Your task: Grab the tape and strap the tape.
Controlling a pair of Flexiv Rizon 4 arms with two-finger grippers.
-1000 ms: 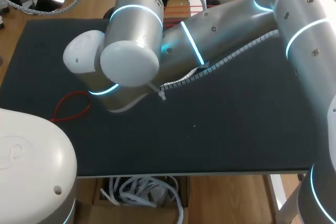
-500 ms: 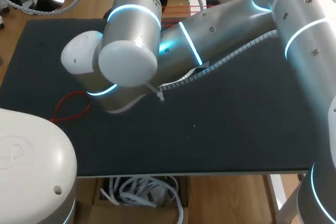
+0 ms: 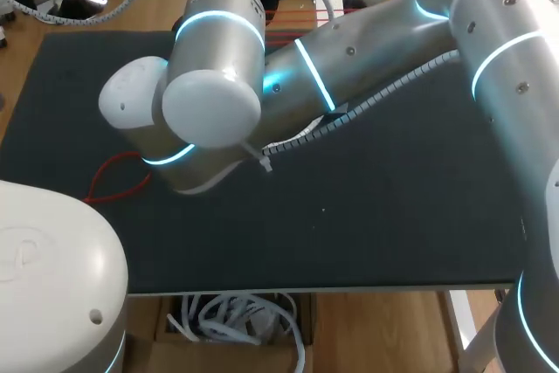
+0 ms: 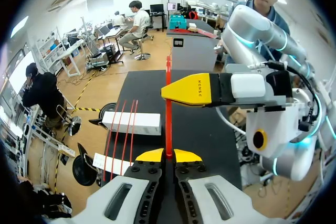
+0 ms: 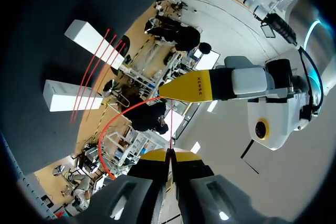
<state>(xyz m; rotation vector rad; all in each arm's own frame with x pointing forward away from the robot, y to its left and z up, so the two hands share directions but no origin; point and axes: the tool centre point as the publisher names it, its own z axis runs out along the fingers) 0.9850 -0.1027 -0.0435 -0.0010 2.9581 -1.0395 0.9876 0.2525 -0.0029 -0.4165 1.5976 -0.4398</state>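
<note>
Item: tape (image 4: 168,108), a thin, flat red strip, narrow as a ribbon, drawn straight and taut ahead of the left gripper (image 4: 168,155). The left fingers are pinched together on the tape's near end. From there the strip runs forward past the yellow fingertip of the right gripper (image 5: 168,154), which crosses it side-on. The right fingers are likewise closed on the tape, seen there edge-on as a fine red line, with a slack red arc curving away beside them. Beside the left fingers, red strands (image 4: 124,129) lie across two white blocks (image 4: 131,123). A red loop (image 3: 118,183) rests on the black mat (image 3: 393,216); whether it joins the held tape cannot be told.
</note>
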